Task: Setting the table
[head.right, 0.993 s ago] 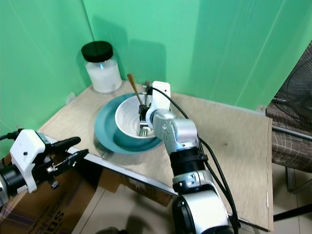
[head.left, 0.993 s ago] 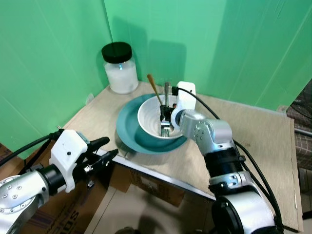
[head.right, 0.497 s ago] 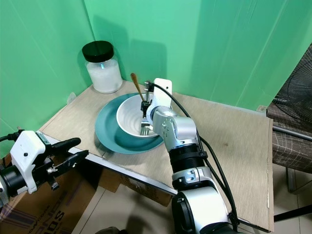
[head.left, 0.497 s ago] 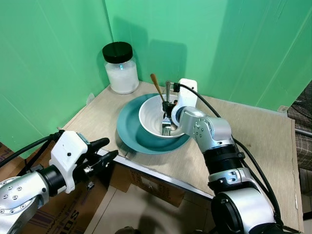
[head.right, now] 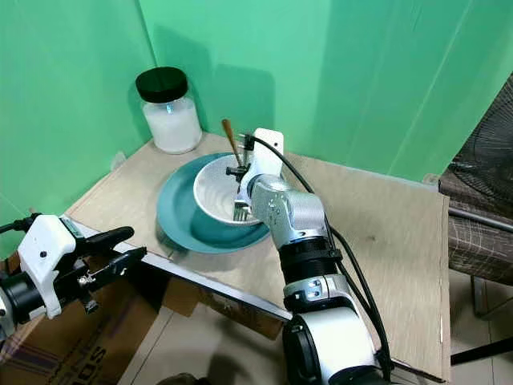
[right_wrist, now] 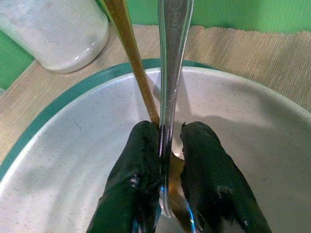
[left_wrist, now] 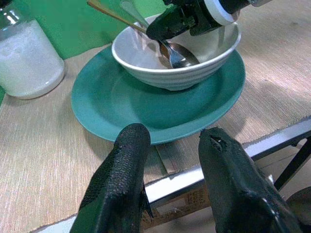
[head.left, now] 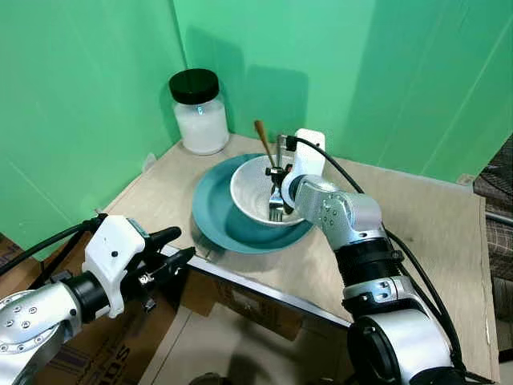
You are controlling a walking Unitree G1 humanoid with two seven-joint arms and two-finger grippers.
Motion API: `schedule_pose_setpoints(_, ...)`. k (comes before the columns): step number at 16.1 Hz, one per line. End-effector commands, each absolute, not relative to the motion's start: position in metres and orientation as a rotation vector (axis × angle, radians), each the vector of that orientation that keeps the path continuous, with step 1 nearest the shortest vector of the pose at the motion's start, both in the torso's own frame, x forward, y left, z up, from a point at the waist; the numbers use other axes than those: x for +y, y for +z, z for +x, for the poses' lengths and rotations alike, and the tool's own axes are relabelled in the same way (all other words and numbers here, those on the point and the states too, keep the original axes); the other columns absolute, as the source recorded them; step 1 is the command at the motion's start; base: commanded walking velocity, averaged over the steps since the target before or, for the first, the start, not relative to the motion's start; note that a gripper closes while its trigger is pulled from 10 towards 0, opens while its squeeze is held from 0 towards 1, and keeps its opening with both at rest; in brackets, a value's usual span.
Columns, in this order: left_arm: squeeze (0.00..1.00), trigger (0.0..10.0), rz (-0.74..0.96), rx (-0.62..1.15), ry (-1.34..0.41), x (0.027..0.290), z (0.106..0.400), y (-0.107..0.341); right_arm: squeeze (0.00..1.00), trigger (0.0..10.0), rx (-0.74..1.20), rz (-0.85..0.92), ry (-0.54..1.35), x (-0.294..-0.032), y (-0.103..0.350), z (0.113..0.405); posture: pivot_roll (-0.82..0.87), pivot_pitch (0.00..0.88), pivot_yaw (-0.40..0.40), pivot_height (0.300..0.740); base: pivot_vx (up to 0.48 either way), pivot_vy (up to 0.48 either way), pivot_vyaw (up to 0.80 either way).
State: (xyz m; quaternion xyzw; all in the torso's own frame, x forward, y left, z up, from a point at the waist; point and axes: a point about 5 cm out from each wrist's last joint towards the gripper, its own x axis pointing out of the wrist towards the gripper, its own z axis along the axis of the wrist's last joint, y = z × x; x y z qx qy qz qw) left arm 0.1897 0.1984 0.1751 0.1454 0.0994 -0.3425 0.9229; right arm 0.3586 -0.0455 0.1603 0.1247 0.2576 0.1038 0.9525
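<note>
Right tool [right_wrist: 167,194] sits inside the white bowl [head.left: 250,196], its two black, rough-textured fingers [right_wrist: 138,179] pinching a polished steel utensil handle [right_wrist: 172,53]; a slim golden-brown one [right_wrist: 127,43] passes outside them, behind the left finger. A metal spoon head [left_wrist: 177,56] lies at the bowl's bottom; which handle it belongs to I cannot tell. Both handles rise steeply out of the bowl toward the green wall.

Bowl: white, glossy, faint horizontal ribs on the outer wall. It rests on a round teal plate [head.left: 210,220], shallow, smooth, matte sheen. Plate rests on the surface [head.left: 417,233], a pale wood-grain board with a metal strip along its near edge.

Glass jar [head.left: 198,120], cylindrical, black screw lid, filled with white granular matter, stands near the back corner of the surface, apart from the plate.

Left tool [head.left: 175,250] hangs off the near edge of the surface, above board level, fingers spread and holding nothing; its black pads [left_wrist: 124,179] have a pebbled texture.

Surroundings: green cloth backdrop on two sides; cardboard box [head.left: 264,309] under the surface; another box lower left carries partial dark lettering, not legible. Plaid fabric [head.left: 497,216] at the right edge.
</note>
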Motion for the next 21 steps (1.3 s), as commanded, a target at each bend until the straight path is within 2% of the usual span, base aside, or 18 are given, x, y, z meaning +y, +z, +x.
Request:
schedule_pose_setpoints(1, 0.0, 10.0, 0.32, 0.208, -0.705, 0.199, 0.19, 0.176, 0.0, 0.0, 0.536, 0.299, 0.292, -0.014, 0.167, 0.352, 0.02, 0.059, 0.077, 0.74, 0.0, 0.0, 0.0)
schedule_pose_setpoints(10, 0.0, 10.0, 0.321, 0.207, -0.704, 0.199, 0.19, 0.176, 0.0, 0.0, 0.523, 0.319, 0.292, -0.018, 0.174, 0.352, 0.02, 0.059, 0.078, 0.74, 0.0, 0.0, 0.0)
schedule_pose_setpoints(16, 0.0, 10.0, 0.327, 0.209, -0.703, 0.2, 0.19, 0.176, 0.0, 0.0, 0.457, 0.333, 0.303, -0.036, 0.196, 0.344, 0.02, 0.058, 0.078, 0.74, 0.0, 0.0, 0.0)
schedule_pose_setpoints(21, 0.0, 10.0, 0.327, 0.209, -0.703, 0.2, 0.19, 0.176, 0.0, 0.0, 0.457, 0.333, 0.303, -0.036, 0.196, 0.344, 0.02, 0.058, 0.078, 0.74, 0.0, 0.0, 0.0)
